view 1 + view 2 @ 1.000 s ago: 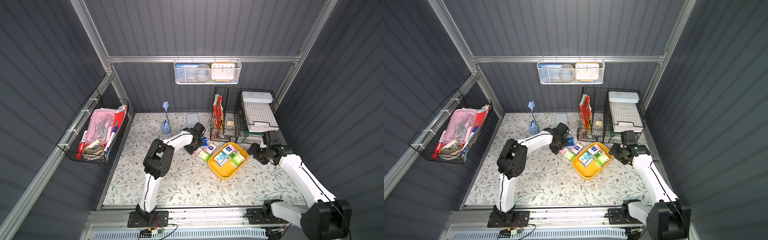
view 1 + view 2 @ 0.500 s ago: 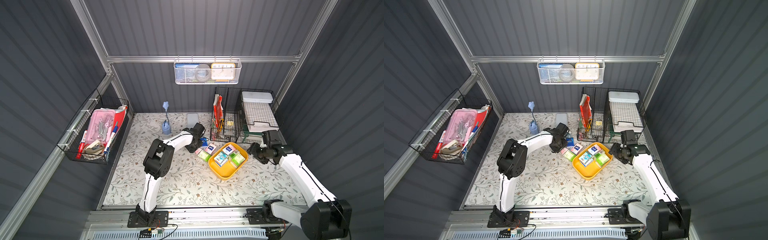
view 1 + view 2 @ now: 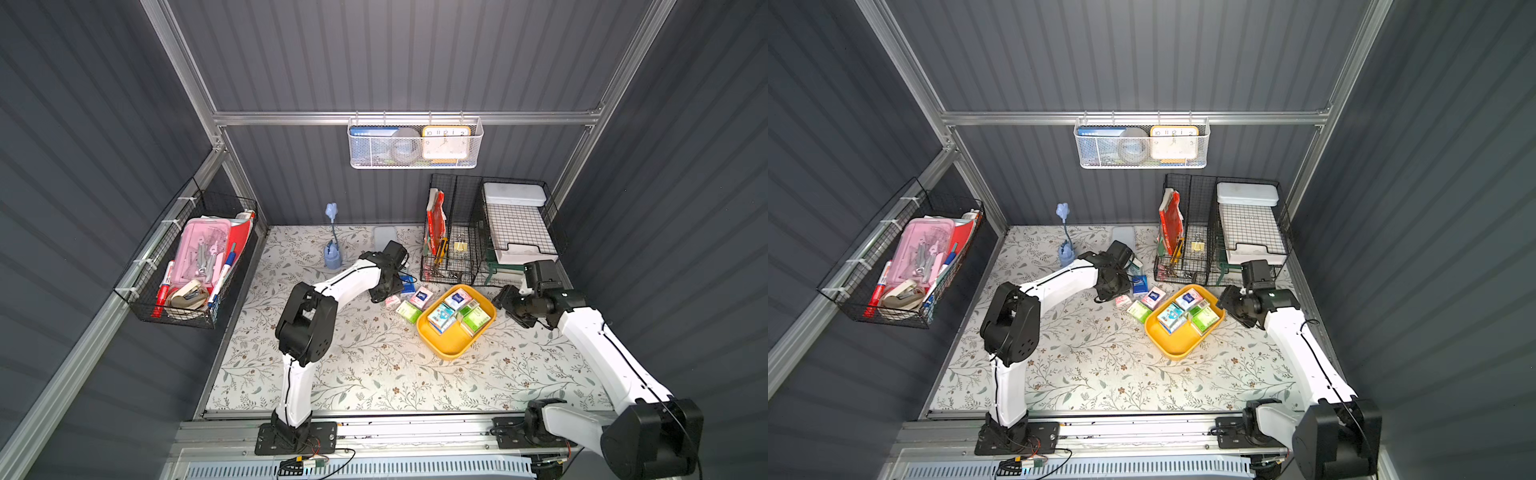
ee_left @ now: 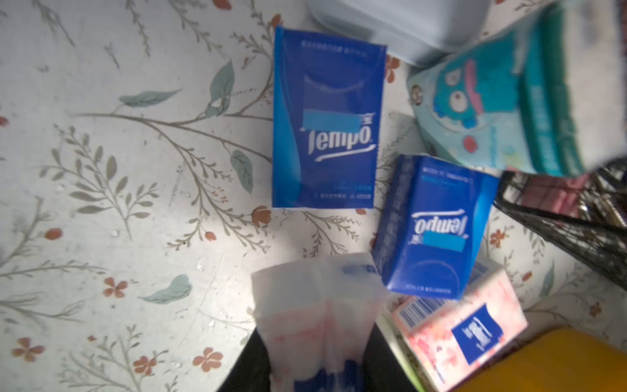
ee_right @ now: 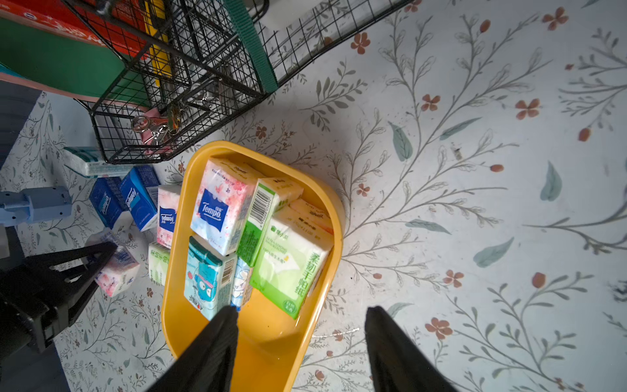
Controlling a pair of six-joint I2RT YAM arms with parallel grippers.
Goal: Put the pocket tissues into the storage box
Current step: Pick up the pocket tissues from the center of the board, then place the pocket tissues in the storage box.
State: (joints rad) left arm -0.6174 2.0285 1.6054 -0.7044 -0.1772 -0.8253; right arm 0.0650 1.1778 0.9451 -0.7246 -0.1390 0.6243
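Observation:
My left gripper [image 3: 385, 293] is shut on a pink and white packet of pocket tissues [image 4: 315, 315], which shows tilted and low over the mat in the right wrist view [image 5: 117, 271]. Beside it lie loose packets: two dark blue [image 4: 325, 118] [image 4: 434, 224], a light blue cartoon one [image 4: 492, 112], a pink one [image 4: 461, 332] and a green one [image 3: 408, 311]. The yellow storage box [image 3: 446, 353] holds several packets [image 5: 220, 207]. At the box's far end my right gripper [image 5: 300, 315] stands open, both fingers in the air, outside the box.
Black wire baskets [image 3: 453, 232] stand right behind the box and the loose packets. A pale grey-blue case [image 3: 384, 237] and a blue flower stand [image 3: 332, 257] sit at the back. A wall basket [image 3: 195, 266] hangs on the left, a white mesh basket [image 3: 415, 143] overhead.
My left gripper has shut on the pink and white packet and lifted it a little. The right arm and its gripper have not moved.

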